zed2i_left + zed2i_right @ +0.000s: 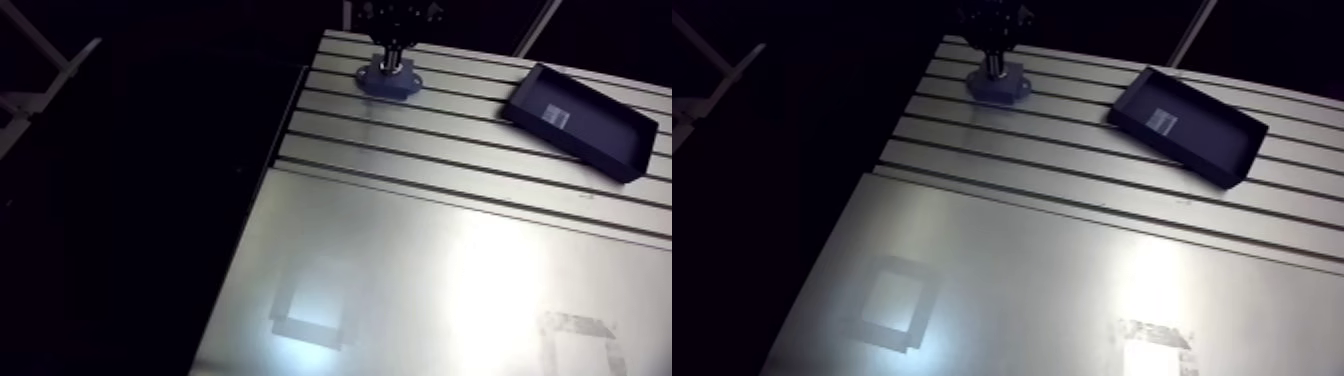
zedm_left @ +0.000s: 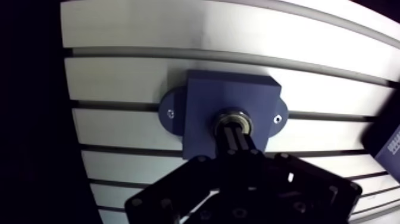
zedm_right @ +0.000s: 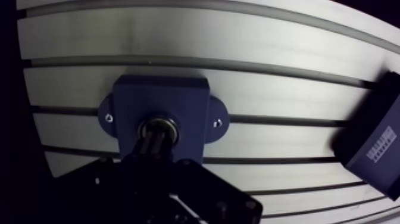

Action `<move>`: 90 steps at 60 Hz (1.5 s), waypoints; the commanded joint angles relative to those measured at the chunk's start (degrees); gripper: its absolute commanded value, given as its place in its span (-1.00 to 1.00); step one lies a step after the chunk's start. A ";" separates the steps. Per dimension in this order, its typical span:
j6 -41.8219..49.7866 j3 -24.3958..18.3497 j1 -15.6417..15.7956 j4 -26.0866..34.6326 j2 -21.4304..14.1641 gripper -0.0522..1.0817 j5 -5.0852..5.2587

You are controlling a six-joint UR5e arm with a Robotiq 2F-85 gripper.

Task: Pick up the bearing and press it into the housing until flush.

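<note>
**Table** [image 2: 149,30]: slotted aluminium, with parallel grooves running across it. In the arm view a smooth metal sheet [image 1: 420,260] covers the near part.

**Housing** [image 2: 208,95]: blue block with a square body and a rounded ear on each of two opposite sides. Each ear has one small screw hole [image 2: 171,112]. It sits flat on the grooved part of the table, near the far edge in the arm view, directly below the claw.

**Bearing** [image 2: 233,112]: metal ring lying in the round bore at the middle of the housing. Only its rim shows around the fingertips. Whether it sits flush with the housing face cannot be told.

**Claw** [image 2: 234,130]: two dark fingers drawn together with no gap visible between them. The joined tips point straight down onto the centre of the bearing. Nothing is held between the fingers.

**Tray** [image 1: 600,128]: dark, shallow and rectangular. It lies at an angle on the grooved part, well apart from the housing on the far side of the table.

**Label** [image 1: 556,116]: small, pale and printed, on the tray floor. The print is too small to read.

**Tape marks**: a square outline [image 1: 885,337] and a second, partly seen mark [image 1: 1157,335], both on the smooth sheet and apart from each other.
</note>
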 commanded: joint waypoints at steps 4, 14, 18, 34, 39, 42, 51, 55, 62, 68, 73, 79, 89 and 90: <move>0.00 -0.07 0.02 0.06 -0.05 0.94 -0.01; 0.00 -0.07 -0.07 0.07 -0.05 0.94 -0.01; 0.00 -0.07 -0.07 0.07 -0.05 0.94 -0.01; 0.00 -0.16 -0.16 0.07 -0.05 0.94 -0.01; 0.00 -0.16 -0.25 0.07 -0.05 0.94 0.00; 0.00 -0.24 -0.25 0.07 -0.05 0.94 0.07; 0.00 -0.32 -0.25 0.07 0.04 0.93 0.08; 0.00 -0.41 -0.34 0.07 0.04 0.93 0.08; 0.00 -0.43 -0.25 0.07 0.13 0.93 0.08; 0.00 -0.50 -0.25 0.07 0.13 0.93 0.15; 0.00 -0.60 -0.17 0.07 0.13 0.93 0.16; 0.00 -0.60 -0.16 0.07 0.20 0.93 0.16; 0.00 -0.69 -0.25 0.07 0.57 0.93 0.09; 0.00 -0.69 -0.25 0.07 0.57 0.93 0.09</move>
